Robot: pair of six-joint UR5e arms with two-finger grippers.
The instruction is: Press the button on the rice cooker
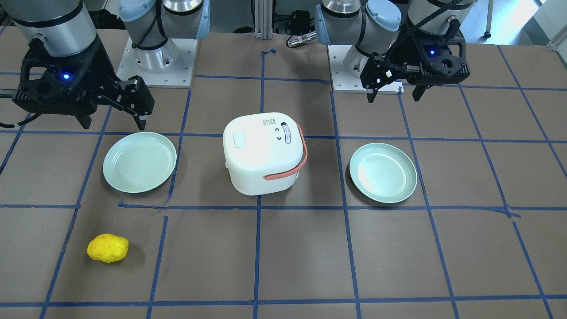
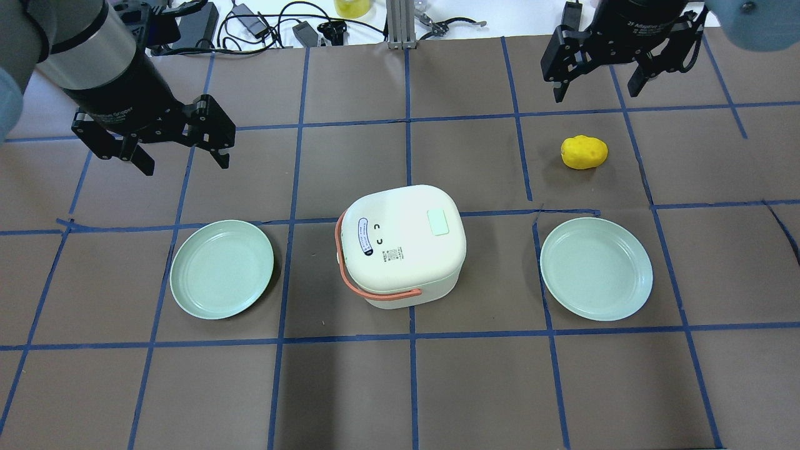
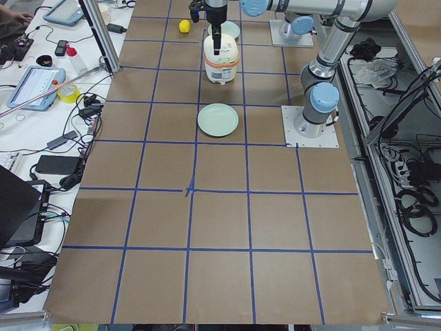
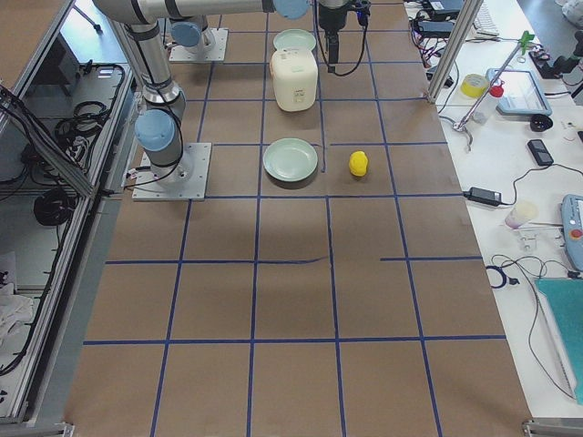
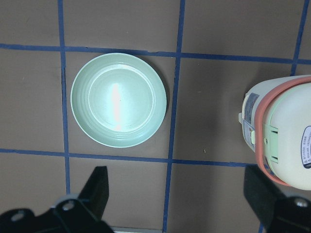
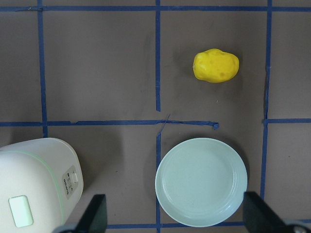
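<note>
The white rice cooker (image 2: pixel 403 250) with an orange handle stands at the table's middle, lid shut. Its pale mint button (image 2: pixel 439 222) sits flush in the lid top on the side toward my right arm; it also shows in the front view (image 1: pixel 239 139) and the right wrist view (image 6: pixel 21 210). My left gripper (image 2: pixel 186 164) is open and empty, raised beyond the left plate. My right gripper (image 2: pixel 597 94) is open and empty, high at the far right. Neither touches the cooker. In the left wrist view only the cooker's handle side (image 5: pixel 282 136) shows.
Two mint-green plates flank the cooker, one on the left (image 2: pixel 181 294) and one on the right (image 2: pixel 637 294). A yellow potato-like object (image 2: pixel 584 152) lies beyond the right plate. Blue tape lines grid the brown table.
</note>
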